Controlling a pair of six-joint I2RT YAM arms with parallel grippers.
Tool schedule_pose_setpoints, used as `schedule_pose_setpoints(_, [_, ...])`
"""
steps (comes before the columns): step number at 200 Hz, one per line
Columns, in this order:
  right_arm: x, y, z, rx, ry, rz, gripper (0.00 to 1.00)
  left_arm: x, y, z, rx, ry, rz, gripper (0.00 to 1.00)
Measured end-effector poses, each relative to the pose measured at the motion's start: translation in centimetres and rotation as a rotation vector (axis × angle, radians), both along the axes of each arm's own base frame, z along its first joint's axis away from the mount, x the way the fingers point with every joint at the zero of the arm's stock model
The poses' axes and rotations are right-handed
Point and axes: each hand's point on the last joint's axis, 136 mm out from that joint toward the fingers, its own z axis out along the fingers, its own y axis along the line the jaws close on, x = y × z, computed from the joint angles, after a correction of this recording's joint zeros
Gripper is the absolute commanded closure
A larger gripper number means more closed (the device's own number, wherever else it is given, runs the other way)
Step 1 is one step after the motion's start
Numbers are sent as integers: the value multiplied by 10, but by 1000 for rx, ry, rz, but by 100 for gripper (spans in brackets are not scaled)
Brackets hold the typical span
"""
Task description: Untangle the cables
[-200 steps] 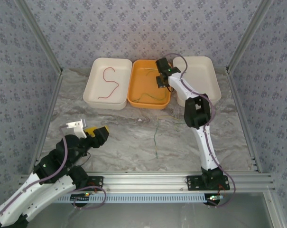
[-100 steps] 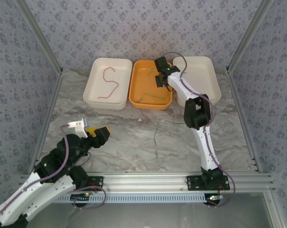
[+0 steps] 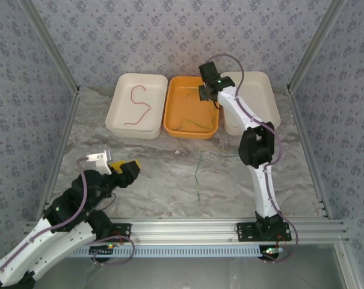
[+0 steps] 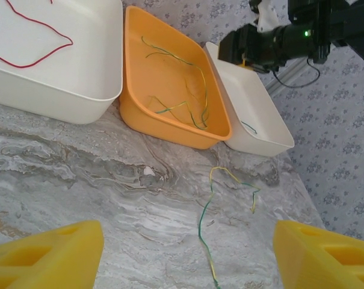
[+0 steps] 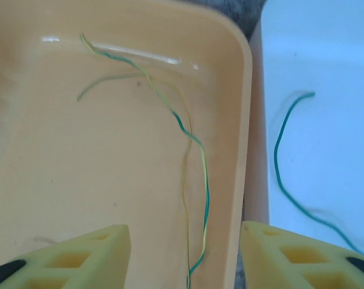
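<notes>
**Cable sort: both tools spread, one cable on the worktop**

Top external view. The left white plastic tray (image 3: 154, 117) holds one thin red cable (image 3: 139, 103), curled in an S. Just beside it, the orange plastic tray (image 3: 177, 108) holds the thin yellow-green cables (image 3: 191, 123), lying loosely over one another. The right white plastic tray (image 3: 263, 96) stands against the orange tray's other side. The right tool (image 3: 206, 93) hangs over the far right corner of the orange tray. The left tool (image 3: 129, 168) sits high over the grey marbled worktop (image 3: 139, 144), near the left arm's base and well apart from the trays. A loose yellow-green cable (image 3: 197, 174) lies on the worktop in front of the orange tray.

Left wrist view. The left tool (image 4: 188, 259) is spread wide; its yellow fingers (image 4: 49, 256) stand far apart with nothing between them. The loose yellow-green cable (image 4: 209, 229) lies ahead on the worktop. A thin green cable (image 4: 249, 126) lies in the right white plastic tray.

Right wrist view. The right tool (image 5: 185, 259) is spread above the orange tray's right wall and pinches nothing. The yellow-green cables (image 5: 194, 144) lie below on the tray floor. The thin green cable (image 5: 281, 162) lies in the white tray.
</notes>
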Motion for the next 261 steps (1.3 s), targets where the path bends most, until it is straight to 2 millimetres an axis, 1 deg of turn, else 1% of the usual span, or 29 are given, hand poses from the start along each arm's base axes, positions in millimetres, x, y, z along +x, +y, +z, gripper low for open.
schedule_pose_setpoints(10, [-15, -3, -2, 3, 10, -7, 49, 0, 0, 0, 1, 2, 0, 25])
schedule_pose_setpoints(17, [-28, -6, -2, 12, 10, -14, 51, 1, -1, -2, 5, 7, -2, 26])
schedule_pose_setpoints(31, [-60, -11, 8, 53, -8, -37, 53, 3, -7, -9, 30, 33, -10, 29])
schedule_pose_setpoints(45, [-95, -18, 24, 136, -55, -64, 53, 7, -17, -24, 72, 87, -31, 33])
schedule_pose_setpoints(56, [-128, -28, 35, 219, -92, -99, 53, 10, -26, -38, 109, 138, -49, 37])
schedule_pose_setpoints(62, [-143, -35, 38, 262, -110, -126, 52, 12, -31, -47, 128, 167, -61, 38])
schedule_pose_setpoints(69, [-162, -44, 37, 314, -122, -161, 51, 13, -36, -54, 143, 192, -71, 40])
schedule_pose_setpoints(76, [-180, -52, 32, 371, -127, -197, 49, 14, -42, -61, 155, 217, -86, 42])
schedule_pose_setpoints(83, [-197, -59, 22, 423, -119, -233, 48, 15, -47, -68, 164, 237, -95, 43])
schedule_pose_setpoints(95, [-222, -67, -4, 503, -84, -299, 44, 16, -57, -80, 177, 264, -121, 44])
schedule_pose_setpoints(101, [-236, -70, -21, 533, -48, -333, 43, 16, -63, -86, 183, 274, -137, 45])
schedule_pose_setpoints(114, [-259, -69, -51, 577, 22, -381, 40, 15, -77, -97, 205, 294, -172, 45])
schedule_pose_setpoints(127, [-275, -62, -68, 595, 66, -397, 37, 13, -92, -109, 234, 308, -207, 45])
schedule_pose_setpoints(144, [-282, -48, -68, 625, 80, -386, 36, 10, -111, -126, 289, 332, -246, 45])
schedule_pose_setpoints(158, [-279, -42, -67, 655, 65, -382, 37, 11, -124, -137, 327, 346, -266, 45])
schedule_pose_setpoints(169, [-276, -41, -71, 656, 63, -381, 39, 12, -135, -144, 346, 350, -281, 45])
schedule_pose_setpoints(196, [-270, -38, -89, 598, 105, -370, 44, 17, -158, -151, 366, 349, -304, 44])
schedule_pose_setpoints(204, [-268, -36, -94, 574, 120, -364, 46, 19, -165, -151, 370, 346, -310, 44])
schedule_pose_setpoints(225, [-266, -37, -105, 528, 143, -359, 48, 27, -180, -149, 377, 333, -317, 43])
schedule_pose_setpoints(245, [-266, -39, -110, 497, 148, -348, 54, 36, -197, -148, 379, 313, -327, 43])
schedule_pose_setpoints(261, [-263, -42, -114, 484, 151, -349, 67, 42, -208, -151, 390, 307, -335, 41])
